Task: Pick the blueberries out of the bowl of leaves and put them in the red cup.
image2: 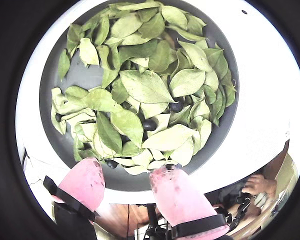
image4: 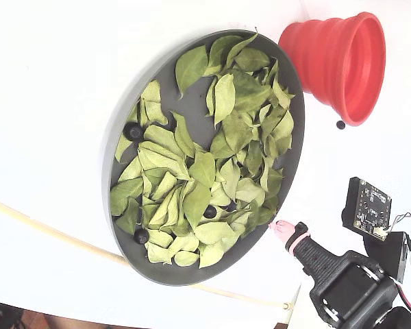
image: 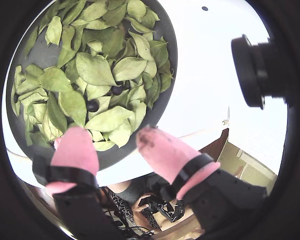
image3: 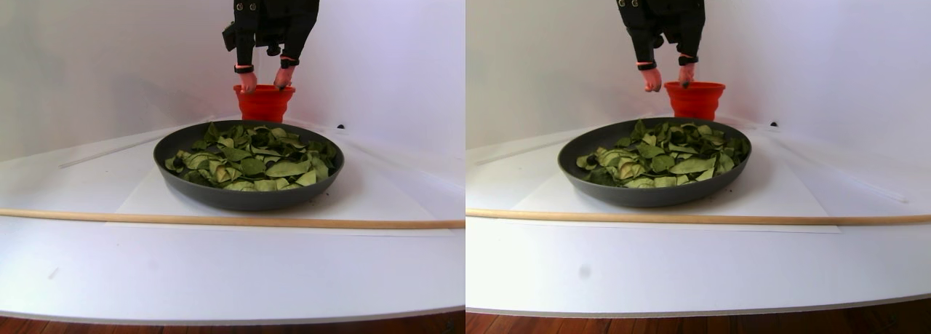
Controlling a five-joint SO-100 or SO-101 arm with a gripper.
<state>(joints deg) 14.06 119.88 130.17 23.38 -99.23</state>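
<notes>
The dark grey bowl (image4: 116, 137) holds many light green leaves (image4: 205, 168). Blueberries show among them: one (image4: 133, 130) near the rim, two (image4: 209, 212) mid-pile and one (image4: 141, 236) low. In both wrist views, berries (image: 92, 105) (image2: 149, 125) lie just ahead of the pink fingertips (image: 75, 150) (image2: 177, 192). My gripper (image: 117, 142) (image2: 130, 177) is open with nothing between its fingers. It hangs in the air above the bowl's rim (image3: 265, 81) (image4: 281, 229). The red cup (image4: 342, 62) (image3: 264, 103) stands behind the bowl.
A thin wooden stick (image3: 218, 219) (image4: 55, 233) lies along the white table in front of the bowl. A black camera module (image: 255, 70) and a small circuit board (image4: 368, 205) ride beside the gripper. A small black dot (image4: 340, 125) marks the table near the cup.
</notes>
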